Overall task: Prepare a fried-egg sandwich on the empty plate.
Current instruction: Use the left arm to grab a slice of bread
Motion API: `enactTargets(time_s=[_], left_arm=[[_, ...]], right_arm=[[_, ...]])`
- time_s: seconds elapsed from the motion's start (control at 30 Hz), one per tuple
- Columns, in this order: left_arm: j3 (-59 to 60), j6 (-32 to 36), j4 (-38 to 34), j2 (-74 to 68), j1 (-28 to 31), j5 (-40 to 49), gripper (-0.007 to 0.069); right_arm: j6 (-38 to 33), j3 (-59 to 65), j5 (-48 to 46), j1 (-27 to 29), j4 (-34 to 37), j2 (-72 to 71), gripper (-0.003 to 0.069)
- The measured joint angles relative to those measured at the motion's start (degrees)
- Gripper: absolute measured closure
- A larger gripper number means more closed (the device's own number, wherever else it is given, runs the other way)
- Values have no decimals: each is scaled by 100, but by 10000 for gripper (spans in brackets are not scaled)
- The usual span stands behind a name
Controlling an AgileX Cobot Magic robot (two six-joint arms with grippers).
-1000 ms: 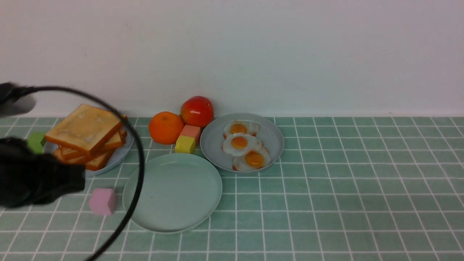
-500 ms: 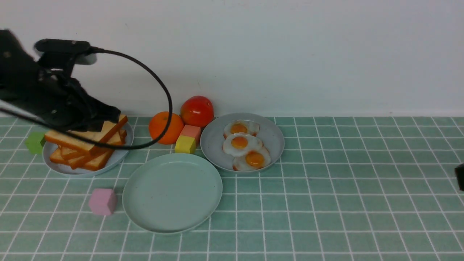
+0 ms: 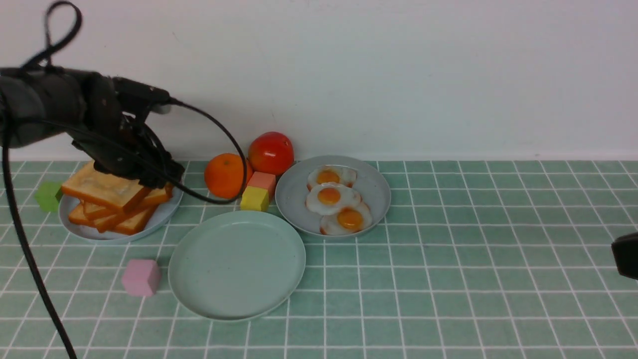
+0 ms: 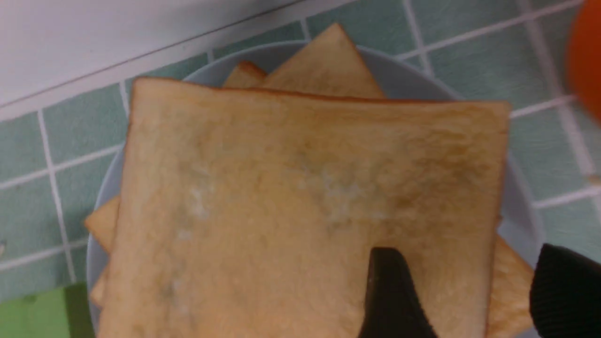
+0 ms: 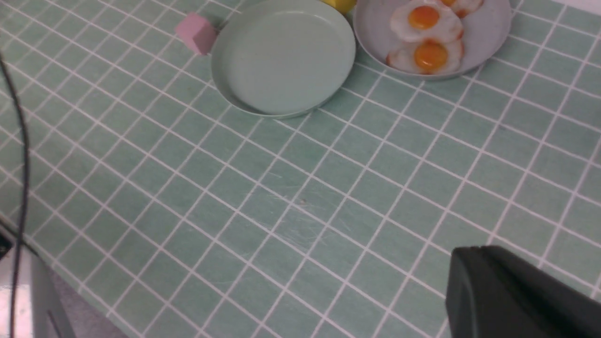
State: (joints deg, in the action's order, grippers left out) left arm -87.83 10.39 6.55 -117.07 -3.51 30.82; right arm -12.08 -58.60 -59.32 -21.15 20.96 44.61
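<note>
No sandwich is assembled. The empty mint-green plate [image 3: 237, 264] lies at the front centre and also shows in the right wrist view [image 5: 281, 56]. A pile of toast slices [image 3: 107, 192] sits on a grey-blue plate [image 3: 99, 237] at the left. Three fried eggs [image 3: 330, 196] lie on another grey-blue plate [image 3: 294, 194]. My left gripper [image 3: 149, 174] is open just over the pile's right side. In its wrist view [image 4: 474, 291] one finger [image 4: 389, 291] is over the top slice [image 4: 281, 197] and the other is past its edge. My right gripper [image 3: 627, 254] is shut and empty [image 5: 476, 251] over bare tiles.
An orange [image 3: 227, 175], a tomato [image 3: 270, 152], a pink block [image 3: 261, 180] and a yellow block [image 3: 254, 199] stand between the two grey-blue plates. A green cube [image 3: 48, 195] sits left of the toast, a pink cube [image 3: 141, 277] left of the mint plate. The left arm's cable [image 3: 30, 259] hangs down at the left.
My left arm came down from the front left and swung back and right, so the gripper now sits over the toast pile. My right gripper has come into view at the right edge.
</note>
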Motion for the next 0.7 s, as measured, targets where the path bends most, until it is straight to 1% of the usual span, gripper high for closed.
enactTargets(time_s=[0.1, 0.2, 0.27, 0.33, 0.37, 0.47, 0.5, 0.53, 0.63, 0.7], left_arm=[[-32, 0, 218, -95, 0, -137, 214], [-37, 0, 274, -123, 0, -163, 236], [-53, 0, 273, -130, 0, -155, 284], [-70, 0, 264, -134, 0, -113, 365], [-70, 0, 264, -134, 0, -113, 365], [-73, 5, 173, -134, 0, -55, 512], [-73, 5, 173, -134, 0, -54, 519], [-84, 5, 140, -124, 0, -24, 546], [-89, 11, 31, -15, 0, 107, 550], [-65, -11, -84, 232, -43, 510, 550]], right_arm=[[0, 0, -7, 0, 139, 0, 648], [0, 0, -13, 0, 250, 0, 648], [0, 0, -24, 0, 338, 0, 647], [0, 0, -24, 0, 357, 0, 645], [0, 0, -24, 0, 366, 0, 645], [0, 0, -24, 0, 371, 0, 645], [0, 0, -24, 0, 371, 0, 645], [0, 0, -24, 0, 371, 0, 645], [0, 0, -40, 0, 371, 0, 645], [-65, 0, -67, 0, 371, 0, 644]])
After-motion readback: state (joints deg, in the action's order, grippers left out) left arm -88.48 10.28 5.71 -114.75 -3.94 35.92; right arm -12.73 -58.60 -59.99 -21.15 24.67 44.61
